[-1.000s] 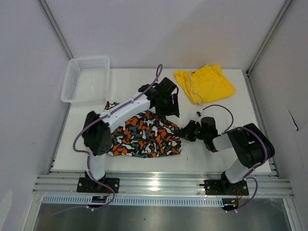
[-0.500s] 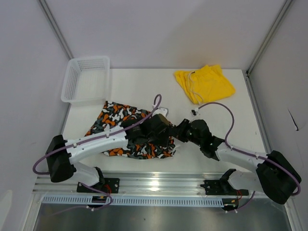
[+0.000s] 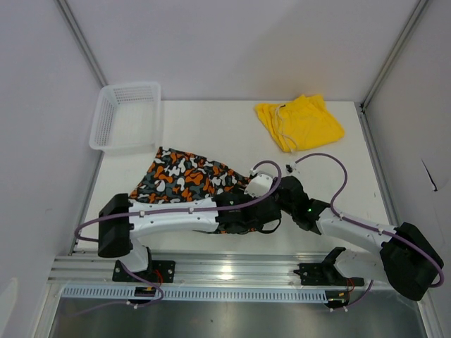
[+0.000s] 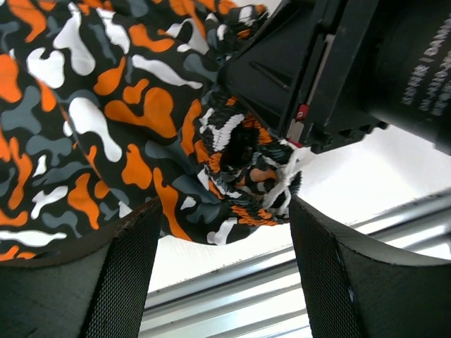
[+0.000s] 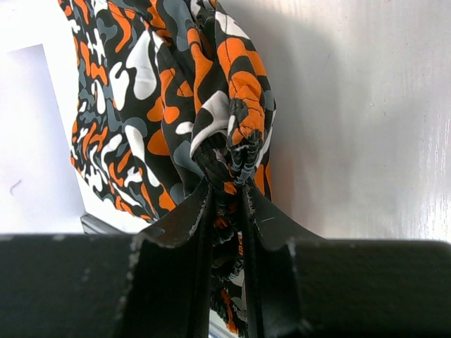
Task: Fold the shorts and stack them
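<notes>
The left arm lies low and almost level across the lower middle of the overhead frame, running from its shoulder at lower left toward the centre. There the left gripper has its jaws spread wide, one mesh-padded finger at the lower left of the wrist frame and the other at the lower right. The right arm reaches in low from lower right, its forearm angled up-left. The right gripper has its jaws pinched nearly together on a bunched edge of the patterned shorts. The two wrists sit just beside each other at centre frame.
</notes>
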